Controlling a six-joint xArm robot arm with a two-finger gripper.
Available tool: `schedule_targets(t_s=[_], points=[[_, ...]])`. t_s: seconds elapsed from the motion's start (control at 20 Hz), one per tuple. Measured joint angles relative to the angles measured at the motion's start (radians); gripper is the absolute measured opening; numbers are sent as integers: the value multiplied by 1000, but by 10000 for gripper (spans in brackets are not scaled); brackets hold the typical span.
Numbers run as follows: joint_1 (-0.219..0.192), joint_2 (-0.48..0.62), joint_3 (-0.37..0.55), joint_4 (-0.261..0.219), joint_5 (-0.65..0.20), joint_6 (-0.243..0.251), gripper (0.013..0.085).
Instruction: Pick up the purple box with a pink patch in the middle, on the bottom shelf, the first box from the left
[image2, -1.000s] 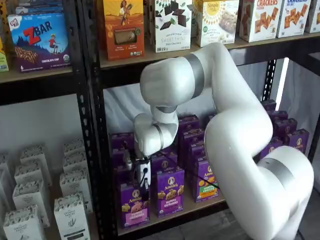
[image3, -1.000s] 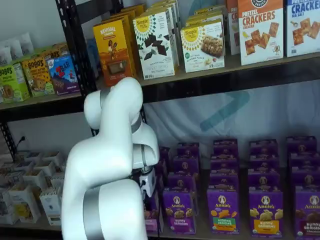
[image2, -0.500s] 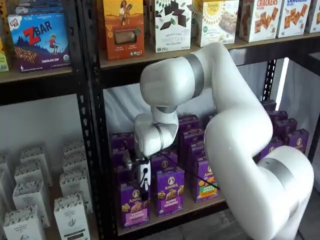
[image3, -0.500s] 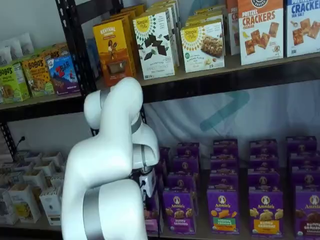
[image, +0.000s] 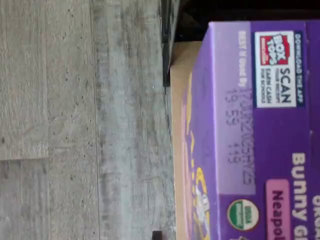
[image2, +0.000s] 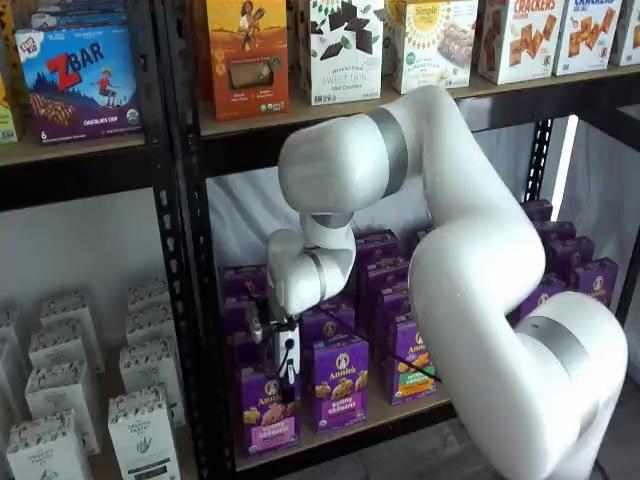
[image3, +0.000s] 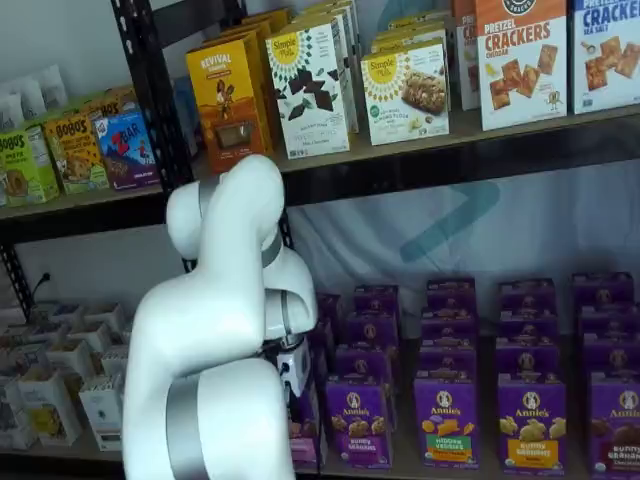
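Observation:
The purple box (image2: 266, 418) with a pink band stands upright at the left end of the bottom shelf (image2: 345, 438), next to the black upright. My gripper (image2: 288, 378) hangs low at the box. Its black fingers show no plain gap, and I cannot tell whether they hold the box. In a shelf view the white arm covers most of the box, and only a pink and purple sliver (image3: 303, 440) shows. The wrist view shows the box's top flap (image: 260, 130) very close, with a Box Tops label and a pink patch, and the tan shelf board (image: 180, 60) beside it.
A like purple box with a purple-white band (image2: 340, 385) stands right of the target, then one with a green band (image2: 410, 365). More purple boxes fill the rows behind. A black perforated upright (image2: 195, 300) is at the left, with white cartons (image2: 140, 430) beyond. Grey floor (image: 75, 120) lies below.
The gripper has hardly moved. The boxes have not moved.

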Motion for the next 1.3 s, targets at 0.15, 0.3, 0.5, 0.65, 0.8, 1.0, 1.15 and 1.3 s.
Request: schedule_targets(t_s=[0.15, 0.3, 0.5, 0.65, 0.8, 1.0, 1.15, 1.3], points=[[1, 0, 2, -2, 0, 3, 530], [1, -1, 5, -6, -2, 7, 450], [0, -3, 9, -16, -4, 15, 450], [0, -3, 11, -16, -7, 15, 370], [1, -1, 11, -15, -7, 15, 290], [1, -2, 13, -37, -8, 35, 290], [0, -9, 25, -45, -14, 41, 290], [0, -23, 45, -45, -26, 40, 290]])
